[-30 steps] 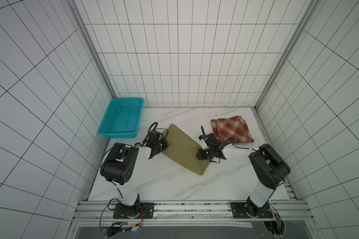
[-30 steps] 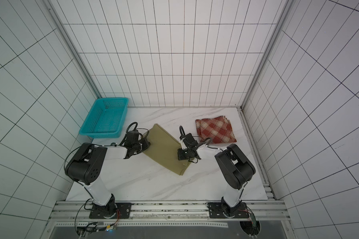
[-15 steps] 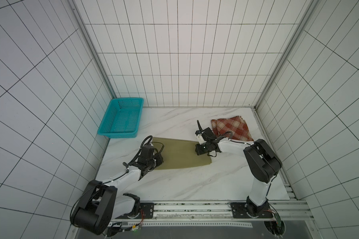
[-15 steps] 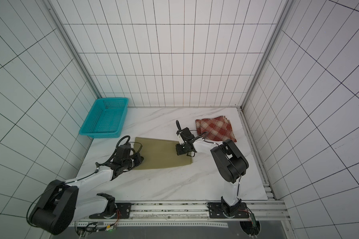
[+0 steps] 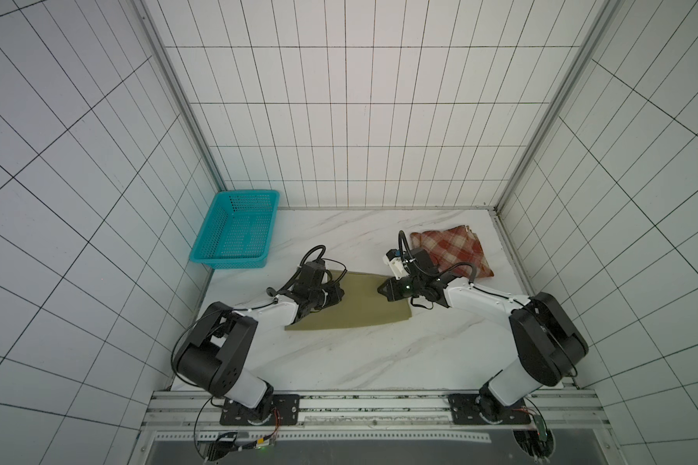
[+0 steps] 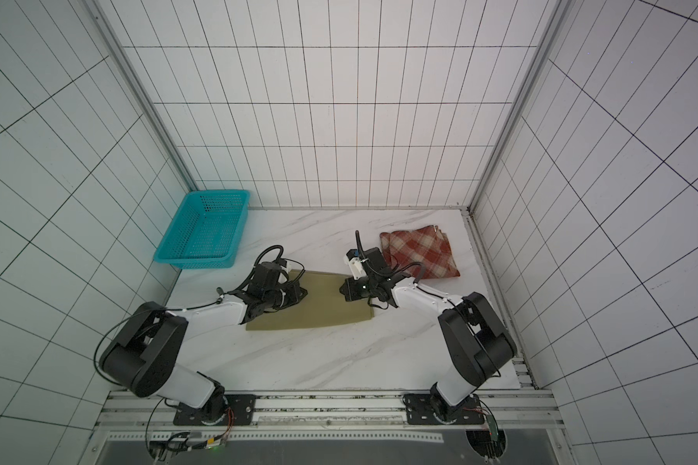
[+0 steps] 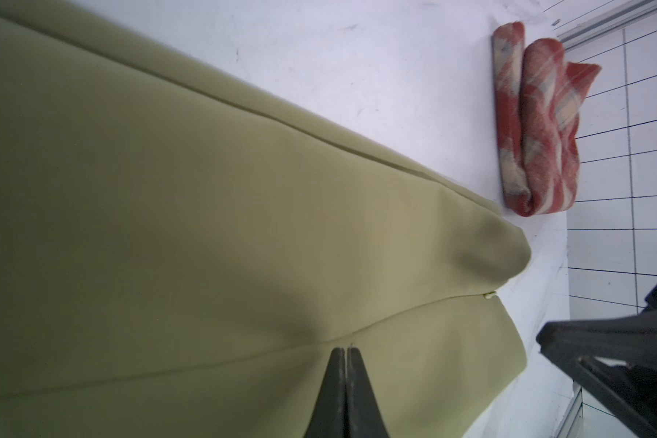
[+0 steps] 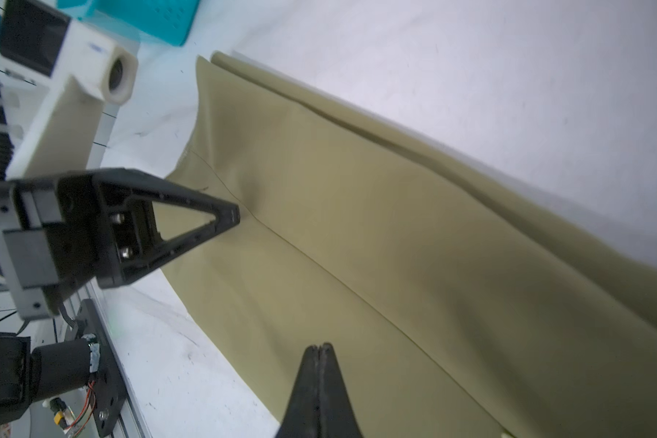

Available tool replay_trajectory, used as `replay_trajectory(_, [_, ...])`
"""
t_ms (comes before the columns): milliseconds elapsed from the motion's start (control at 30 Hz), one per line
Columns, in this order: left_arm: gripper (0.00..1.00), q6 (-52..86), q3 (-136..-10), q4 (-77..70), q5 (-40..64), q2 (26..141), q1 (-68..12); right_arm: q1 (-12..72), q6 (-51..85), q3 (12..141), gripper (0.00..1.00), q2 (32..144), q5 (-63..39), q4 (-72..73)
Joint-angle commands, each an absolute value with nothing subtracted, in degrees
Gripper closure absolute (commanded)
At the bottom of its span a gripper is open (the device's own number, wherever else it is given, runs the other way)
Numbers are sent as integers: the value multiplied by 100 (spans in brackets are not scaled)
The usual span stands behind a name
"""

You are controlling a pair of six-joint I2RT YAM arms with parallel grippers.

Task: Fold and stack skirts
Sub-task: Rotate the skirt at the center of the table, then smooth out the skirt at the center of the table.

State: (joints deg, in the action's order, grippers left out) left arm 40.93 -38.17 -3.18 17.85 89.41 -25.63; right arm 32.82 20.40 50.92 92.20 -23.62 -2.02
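The olive-khaki skirt (image 5: 359, 308) (image 6: 323, 312) lies flat across the middle of the table, a seam running along it (image 7: 167, 189) (image 8: 395, 227). My left gripper (image 5: 342, 292) (image 6: 306, 292) (image 7: 346, 348) is shut, its tip just above the cloth at the seam near the skirt's middle. My right gripper (image 5: 379, 288) (image 6: 341, 290) (image 8: 321, 346) is shut too, its tip above the cloth toward the right end, facing the left one. No cloth shows between either pair of jaws. The plaid skirt (image 5: 456, 251) (image 6: 420, 251) (image 7: 528, 125) lies folded at the back right, behind my right arm.
A teal perforated basket (image 5: 228, 261) (image 6: 196, 261) stands at the back left against the wall. Tiled walls close in the white marble table (image 5: 339, 362) on three sides. A metal rail with both arm bases runs along the front edge.
The olive skirt has swung from slanted to lying crosswise. My left gripper has moved inward over the cloth, and my right gripper has risen a little. Both stayed shut.
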Motion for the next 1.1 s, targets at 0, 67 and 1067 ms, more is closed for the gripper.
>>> replay_trajectory(0, [100,4167,-3942,-835,1869,9304,-2566,3192,2265,4551,100,9365,-2631,242])
replay_trajectory(67, [100,4206,-3924,-957,1844,9461,-2575,3182,2266,4386,100,9433,-2660,308])
replay_trajectory(1067, [100,4292,-4347,-773,1441,9291,-4603,1818,1741,4707,100,9048,-2941,-239])
